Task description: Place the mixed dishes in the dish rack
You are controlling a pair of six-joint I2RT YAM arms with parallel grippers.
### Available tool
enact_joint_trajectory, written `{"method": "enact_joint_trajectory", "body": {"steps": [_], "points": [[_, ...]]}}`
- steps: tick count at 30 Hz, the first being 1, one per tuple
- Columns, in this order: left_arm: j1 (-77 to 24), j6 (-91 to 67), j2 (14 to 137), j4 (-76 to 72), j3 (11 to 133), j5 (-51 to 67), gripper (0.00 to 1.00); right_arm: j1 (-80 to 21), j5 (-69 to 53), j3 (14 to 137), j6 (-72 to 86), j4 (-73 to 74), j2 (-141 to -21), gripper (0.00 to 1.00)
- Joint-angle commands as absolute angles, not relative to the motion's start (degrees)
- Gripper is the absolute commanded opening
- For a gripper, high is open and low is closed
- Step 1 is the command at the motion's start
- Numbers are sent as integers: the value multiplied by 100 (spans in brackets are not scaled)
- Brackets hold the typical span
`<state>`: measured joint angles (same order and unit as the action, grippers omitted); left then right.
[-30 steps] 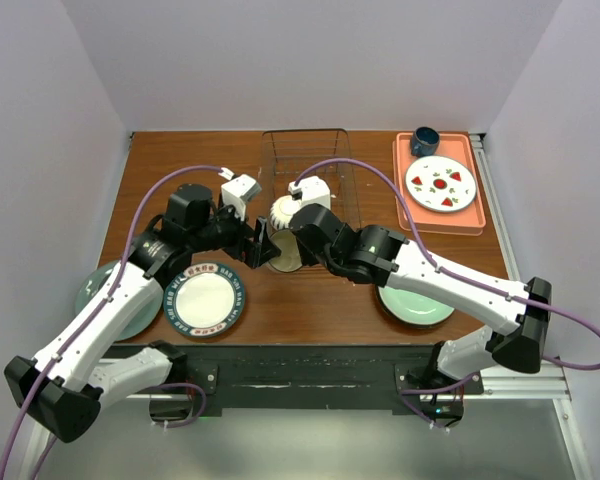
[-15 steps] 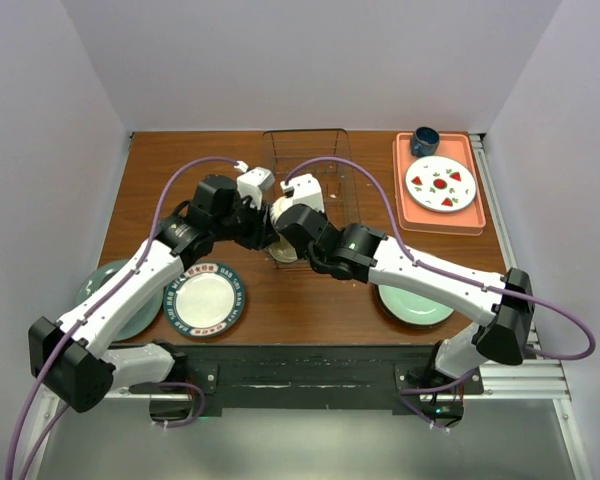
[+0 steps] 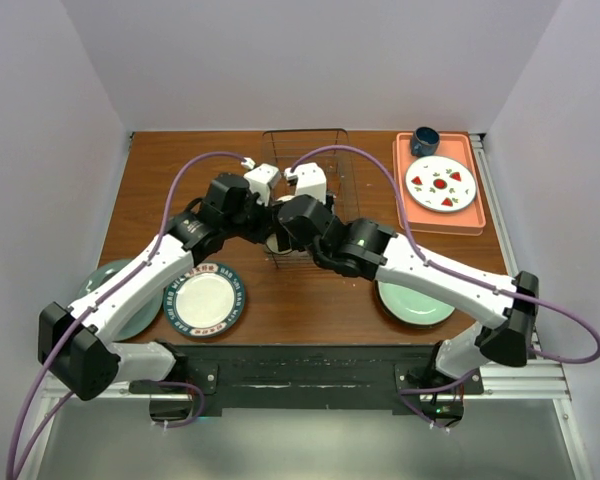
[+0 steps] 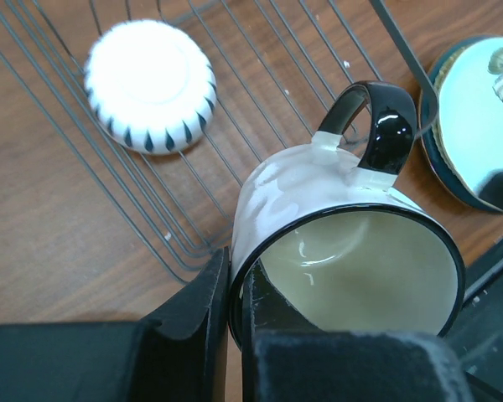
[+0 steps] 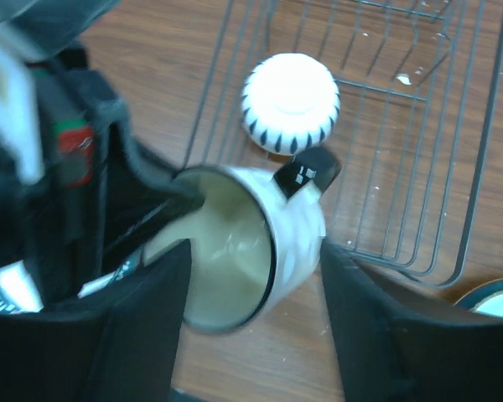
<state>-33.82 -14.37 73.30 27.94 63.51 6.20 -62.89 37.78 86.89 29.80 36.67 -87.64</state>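
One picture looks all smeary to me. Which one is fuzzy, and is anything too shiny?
Right wrist view: the cream mug with a black handle is smeared by blur. Left wrist view: sharp, but white glare sits on the handle and the small striped bowl glows washed-out. Top view: even light, nothing smeary.

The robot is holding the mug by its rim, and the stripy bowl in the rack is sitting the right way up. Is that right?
No. The stripy bowl in the rack is upside down, its white bottom facing up; the left wrist view shows it. The left gripper does hold the mug by its rim.
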Motion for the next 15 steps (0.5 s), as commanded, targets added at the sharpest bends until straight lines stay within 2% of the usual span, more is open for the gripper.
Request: {"method": "enact_joint_trajectory", "body": {"steps": [1,3,10,15], "points": [[-3393,-1143,6943,1609,6442,343,0,-6118,3455,8833,3357,3709,-8114,74],[-3393,-1055,6917,1399,6513,264,0,-5951,3139,8667,3462,3744,-7937,78],[-3384,-38,6689,370,6267,368,0,-4914,1803,7885,3771,3569,-7076,81],[-3393,1498,6662,-263,6319,500,0,-4544,1275,8217,3631,3656,-6996,81]]}}
